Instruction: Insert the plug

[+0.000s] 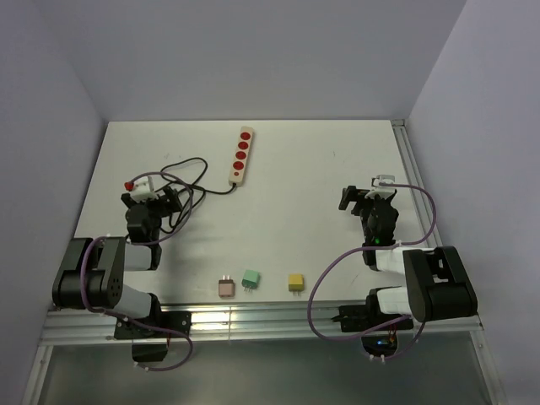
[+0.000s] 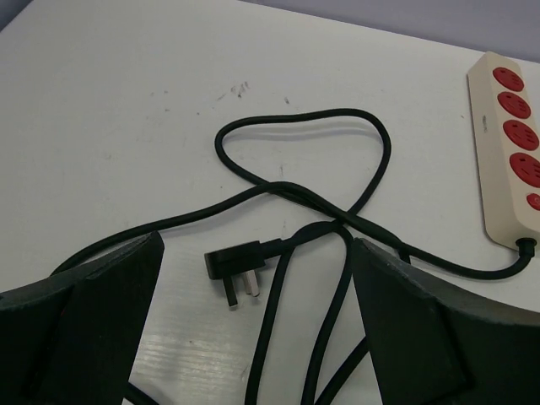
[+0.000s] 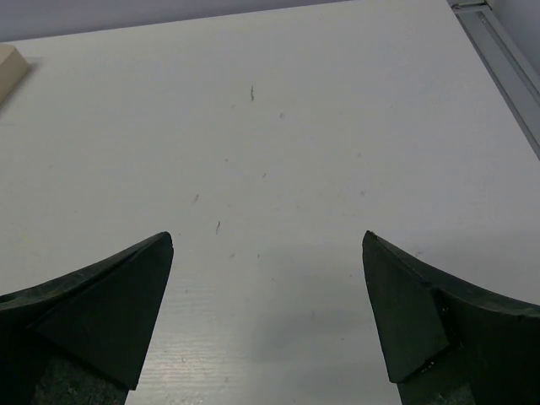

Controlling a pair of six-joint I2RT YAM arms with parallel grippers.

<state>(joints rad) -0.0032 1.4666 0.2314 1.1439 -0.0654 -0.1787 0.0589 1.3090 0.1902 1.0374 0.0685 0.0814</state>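
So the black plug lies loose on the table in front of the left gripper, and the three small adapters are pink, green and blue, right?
The third adapter is yellow, not blue; the top view shows it. The pink adapter and green adapter are right, and the black plug does lie loose before the left gripper.

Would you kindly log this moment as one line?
left gripper: open, facing cord plug | right gripper: open, empty | strip: nothing inserted | adapters: near edge
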